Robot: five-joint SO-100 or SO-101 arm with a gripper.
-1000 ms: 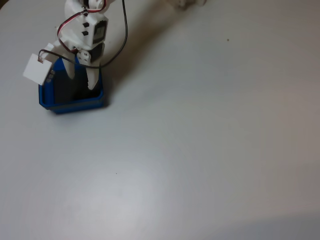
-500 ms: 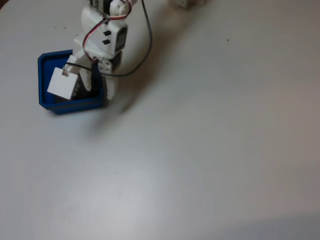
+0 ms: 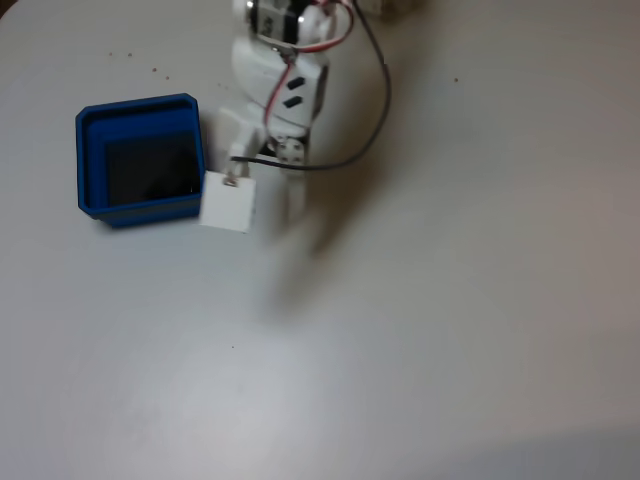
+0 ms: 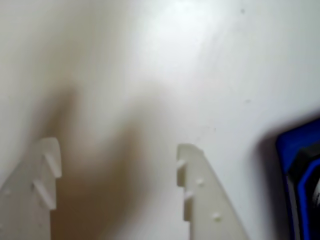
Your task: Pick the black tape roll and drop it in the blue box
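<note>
Tool (image 4: pixel 117 155) is seen with fingers spread and empty above the white counter (image 3: pixel 450 300), just right of the blue box (image 3: pixel 140 158) in the fixed view.

White arm (image 3: pixel 275 75), red-black cables (image 3: pixel 370 60), notched jaws.

Soft, even light falls on the pale grey-white bench (image 3: pixel 450 300) in the fixed view, and the surface looks a little washed out, with a faint brighter patch toward the middle. The white plastic robot arm (image 3: pixel 275 90) is smeared by motion blur, and a diffuse grey shadow trails from it down and to the right. The bench's bottom right corner darkens. The square bright-blue plastic box (image 3: pixel 140 158) stays fairly sharp, its dark floor giving a dull sheen.

The wrist view is soft and out of focus throughout. Glare whitens the bench near the top edge. Brownish blurred shadows spread around the open white claw (image 4: pixel 117 152).
</note>
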